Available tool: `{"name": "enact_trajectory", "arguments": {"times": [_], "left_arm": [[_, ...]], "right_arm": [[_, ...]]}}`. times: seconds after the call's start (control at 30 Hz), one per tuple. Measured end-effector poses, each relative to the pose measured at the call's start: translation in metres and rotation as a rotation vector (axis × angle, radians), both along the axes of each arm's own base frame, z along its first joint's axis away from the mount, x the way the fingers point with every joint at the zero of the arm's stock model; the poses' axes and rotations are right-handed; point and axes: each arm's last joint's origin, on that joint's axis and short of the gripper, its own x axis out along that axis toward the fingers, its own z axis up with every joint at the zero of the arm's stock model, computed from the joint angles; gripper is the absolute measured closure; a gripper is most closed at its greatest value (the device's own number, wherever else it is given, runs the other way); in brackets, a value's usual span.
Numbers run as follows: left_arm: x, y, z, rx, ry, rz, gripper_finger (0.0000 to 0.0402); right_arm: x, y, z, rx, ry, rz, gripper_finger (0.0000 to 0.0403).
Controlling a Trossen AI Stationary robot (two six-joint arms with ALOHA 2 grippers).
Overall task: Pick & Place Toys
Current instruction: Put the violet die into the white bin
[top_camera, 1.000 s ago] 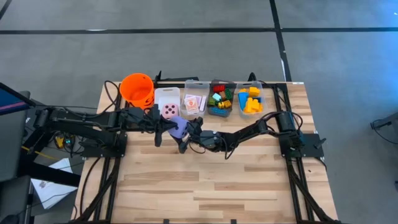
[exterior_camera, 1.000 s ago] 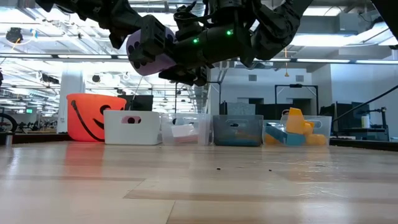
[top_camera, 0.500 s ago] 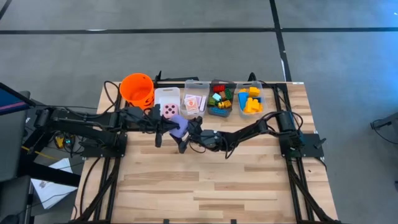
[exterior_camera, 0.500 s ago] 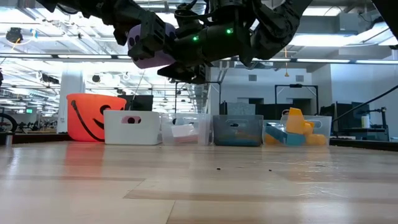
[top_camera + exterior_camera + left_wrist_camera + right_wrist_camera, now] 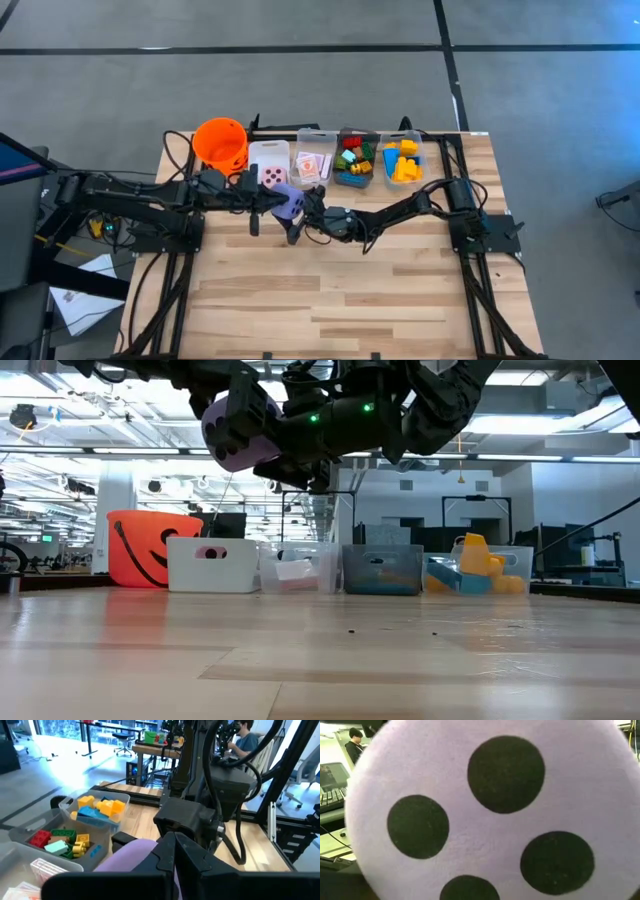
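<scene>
**A:** Up at 11 o'clock from table centre, in the air: soft purple die with black dots (image 5: 288,204). Clear of the wooden table (image 5: 350,290), as the low view shows (image 5: 238,430).

**B:** Who has it?

**A:** Left gripper (image 5: 268,200), at the die's 9 o'clock. Its fingers (image 5: 175,855) are pressed together, and the purple (image 5: 132,860) sits right under them. Looks like a pinch on the soft edge.

**B:** Right gripper?

**A:** Right gripper (image 5: 308,215) is at the die's 4 o'clock, very close, jaws spread wide. Its wrist camera is filled by one dotted face (image 5: 485,810). Can't tell if it touches.

**B:** Containers?

**A:** All along the 12 o'clock edge.
- The orange plastic bucket (image 5: 220,142) is at the 10 o'clock corner.
- Next is a white rectangular bin (image 5: 268,150) with a pink dotted die (image 5: 272,178) inside.
- Then a clear bin (image 5: 312,135) holds pink-and-white cards (image 5: 312,165).
- Then a clear bin (image 5: 357,131) holds mixed red, green, yellow and blue bricks (image 5: 353,160).
- Last is a clear bin (image 5: 402,133) of yellow and blue bricks (image 5: 402,160), around 1 o'clock.

**B:** Purple die relative to those?

**A:** It's at 6 o'clock of the gap between the white bin and the card bin, near them but not over either. It's higher than the bin rims in the low view.

**B:** Anything else?

**A:** A seated person (image 5: 247,740) in the room behind the table.
</scene>
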Motion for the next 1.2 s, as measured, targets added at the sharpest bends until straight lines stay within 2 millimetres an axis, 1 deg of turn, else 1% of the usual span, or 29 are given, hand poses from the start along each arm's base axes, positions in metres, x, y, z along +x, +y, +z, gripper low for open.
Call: {"name": "enact_trajectory", "arguments": {"times": [0.17, 0.3, 0.4, 0.47, 0.6, 0.7, 0.8, 0.93, 1.0, 1.07, 1.2], "left_arm": [[0.0, 0.0, 0.005, 0.04, -0.046, -0.004, 0.0401], [-0.006, 0.001, 0.017, 0.131, -0.12, 0.004, 0.0401], [-0.018, 0.004, 0.027, 0.193, -0.155, 0.119, 0.0401], [-0.03, 0.007, 0.033, 0.233, -0.164, 0.219, 0.0401], [-0.053, 0.011, 0.042, 0.298, -0.163, 0.382, 0.0401], [-0.068, 0.012, 0.045, 0.301, -0.161, 0.408, 0.0401], [-0.079, 0.012, 0.044, 0.296, -0.135, 0.403, 0.0401], [-0.085, 0.012, 0.036, 0.268, -0.069, 0.394, 0.0401], [-0.085, 0.012, 0.032, 0.254, -0.032, 0.39, 0.0401], [-0.085, 0.012, 0.028, 0.237, 0.003, 0.387, 0.0401], [-0.084, 0.012, 0.022, 0.224, 0.055, 0.384, 0.0401]], "right_arm": [[0.0, 0.0, 0.0, -0.018, 0.01, 0.0, 0.0003], [0.0, -0.002, -0.001, -0.018, 0.014, -0.003, 0.0003], [0.0, -0.007, -0.001, -0.014, 0.013, -0.015, 0.0003], [0.002, -0.015, -0.001, -0.005, 0.011, -0.033, 0.0003], [0.009, -0.037, 0.006, 0.008, 0.03, -0.083, 0.0003], [0.015, -0.059, 0.014, 0.007, 0.066, -0.127, 0.0003], [0.021, -0.084, 0.025, 0.013, 0.102, -0.141, 0.0003], [0.025, -0.114, 0.035, 0.052, 0.164, -0.127, 0.0003], [0.025, -0.126, 0.04, 0.061, 0.177, -0.116, 0.0003], [0.025, -0.134, 0.043, 0.067, 0.184, -0.11, 0.0003], [0.025, -0.145, 0.047, 0.083, 0.199, -0.061, 0.0003]]}}
